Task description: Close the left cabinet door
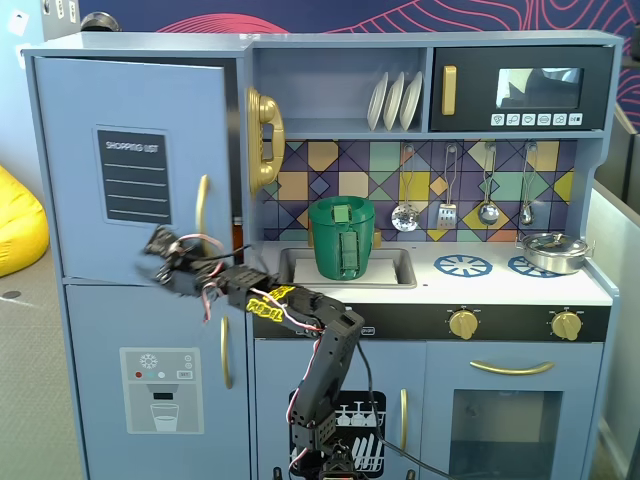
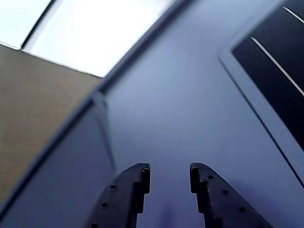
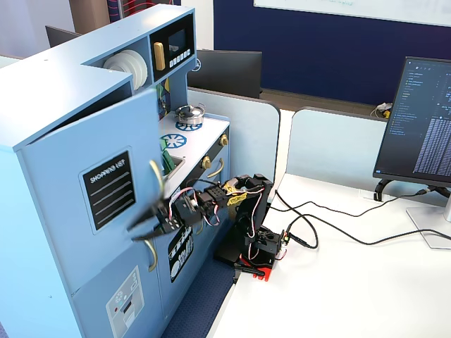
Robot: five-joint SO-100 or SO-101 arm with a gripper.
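The left cabinet door (image 1: 130, 120) is light blue with a black "SHOPPING LIST" panel (image 1: 132, 175) and a curved gold handle (image 1: 201, 205). It stands slightly ajar, with a dark gap at its right edge. In a fixed view its free edge (image 3: 151, 127) sticks out a little from the cabinet. My gripper (image 1: 150, 256) is open and empty, with its tips at the door's lower front, left of the handle. In the wrist view my gripper (image 2: 170, 173) faces the blue door face (image 2: 180, 95) close up, and the black panel (image 2: 280, 61) shows at the right.
A lower door with an ice-dispenser graphic (image 1: 160, 390) sits below. A gold phone (image 1: 263, 140), a green pot in the sink (image 1: 342, 238) and a microwave (image 1: 520, 90) are to the right. The arm's base (image 3: 257, 246), cables and a monitor (image 3: 423, 120) are on the white table.
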